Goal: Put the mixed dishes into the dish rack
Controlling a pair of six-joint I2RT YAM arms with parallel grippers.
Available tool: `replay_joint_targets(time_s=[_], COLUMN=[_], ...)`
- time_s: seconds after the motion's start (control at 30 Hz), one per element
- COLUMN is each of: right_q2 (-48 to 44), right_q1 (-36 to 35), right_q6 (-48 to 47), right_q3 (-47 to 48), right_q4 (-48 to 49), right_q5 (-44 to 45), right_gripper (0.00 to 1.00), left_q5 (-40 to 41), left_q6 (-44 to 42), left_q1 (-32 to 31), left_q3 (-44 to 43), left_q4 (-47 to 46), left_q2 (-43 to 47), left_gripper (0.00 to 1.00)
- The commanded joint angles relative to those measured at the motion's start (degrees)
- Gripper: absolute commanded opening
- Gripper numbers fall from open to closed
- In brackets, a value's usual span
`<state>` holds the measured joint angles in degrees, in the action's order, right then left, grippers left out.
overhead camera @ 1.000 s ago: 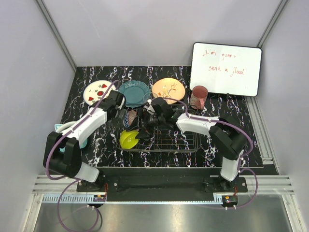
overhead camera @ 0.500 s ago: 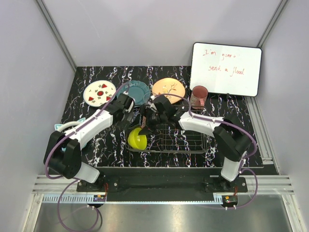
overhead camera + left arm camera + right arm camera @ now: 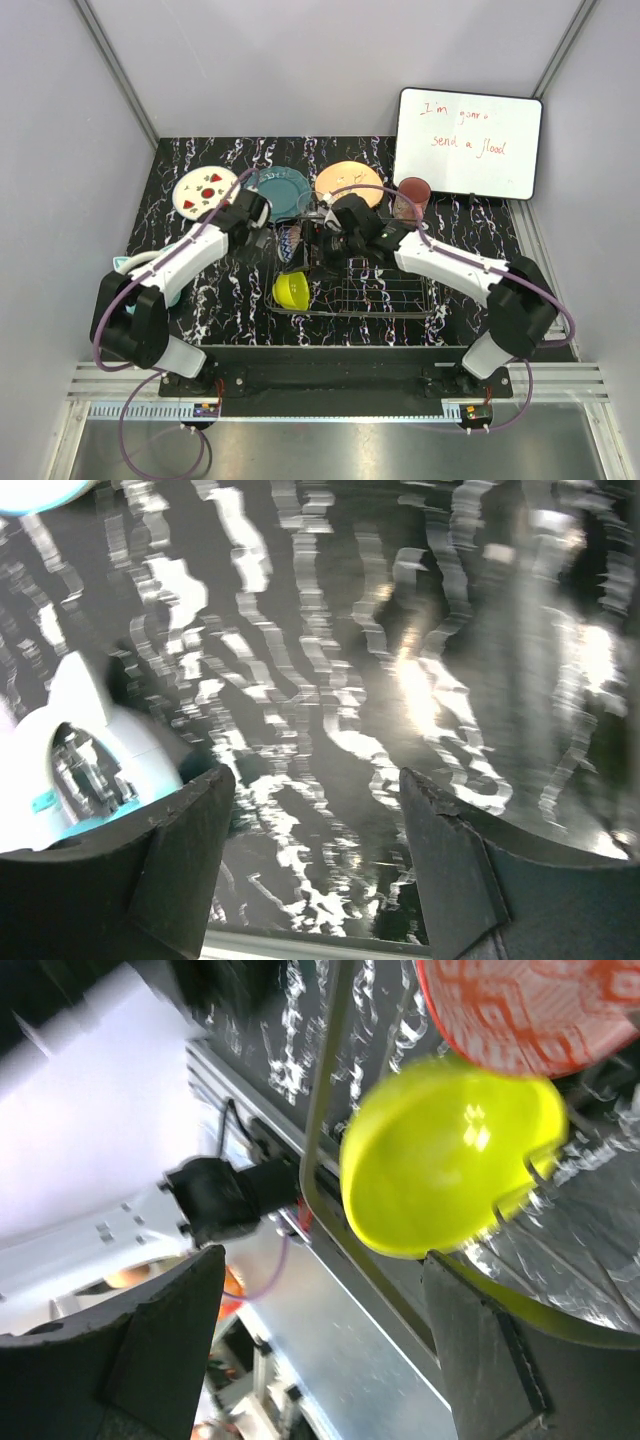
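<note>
The silver wire dish rack (image 3: 370, 288) stands mid-table. The yellow-green bowl (image 3: 291, 291) sits in its near left corner, and the small red-patterned bowl (image 3: 290, 243) is tilted at its far left. Both show in the right wrist view, yellow-green bowl (image 3: 450, 1150) and red-patterned bowl (image 3: 530, 1010). My right gripper (image 3: 322, 245) is open and empty over the rack's left part. My left gripper (image 3: 260, 222) is open and empty over bare table left of the rack. The white red-speckled plate (image 3: 207, 190), teal plate (image 3: 275, 188), orange plate (image 3: 348, 180) and reddish-brown cup (image 3: 412, 197) stand behind. I can faintly make out the clear glass between the teal and orange plates.
A white board with red writing (image 3: 468, 142) leans at the back right. A light-blue object (image 3: 125, 265) lies at the table's left edge under my left arm. The rack's rim wire (image 3: 330, 1080) runs beside the yellow-green bowl.
The yellow-green bowl has shifted right with the rack, still sitting inside it. My right gripper has moved right and up; my left gripper has drawn away to the left.
</note>
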<state>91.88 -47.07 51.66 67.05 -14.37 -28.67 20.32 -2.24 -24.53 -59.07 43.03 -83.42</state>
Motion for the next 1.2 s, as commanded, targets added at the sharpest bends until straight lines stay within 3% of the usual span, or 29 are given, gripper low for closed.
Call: replay_joint_targets(time_s=[0.0, 0.17, 0.4, 0.5, 0.87, 1.17], right_q2=[-6.44, -12.32, -22.78, -26.92, -30.09, -30.70], right_q1=[0.31, 0.31, 0.31, 0.31, 0.31, 0.22], right_q6=[-8.75, -15.87, -24.85, -25.64, -26.60, -27.66], right_q3=[2.47, 4.58, -0.49, -4.71, -11.06, -11.41], right_q4=[-9.96, -14.10, -12.00, -8.49, -1.10, -0.31], right_q5=[4.39, 14.14, 31.71, 34.89, 36.05, 37.36], right_gripper=[0.87, 0.86, 0.85, 0.86, 0.86, 0.88], left_q5=[1.57, 2.62, 8.86, 6.07, 12.64, 16.16], left_q6=[-3.20, -1.98, -3.81, -6.62, -17.44, -22.28], left_q1=[8.68, 18.01, 18.65, 18.65, 14.08, 12.58], left_q3=[-6.22, -14.99, -21.52, -23.19, -15.12, -14.85], left_q4=[-0.57, -0.93, -5.84, -6.46, -20.86, -27.72], left_q2=[2.82, -2.00, -12.90, -18.34, -22.40, -27.32], left_gripper=[0.72, 0.71, 0.70, 0.67, 0.70, 0.72])
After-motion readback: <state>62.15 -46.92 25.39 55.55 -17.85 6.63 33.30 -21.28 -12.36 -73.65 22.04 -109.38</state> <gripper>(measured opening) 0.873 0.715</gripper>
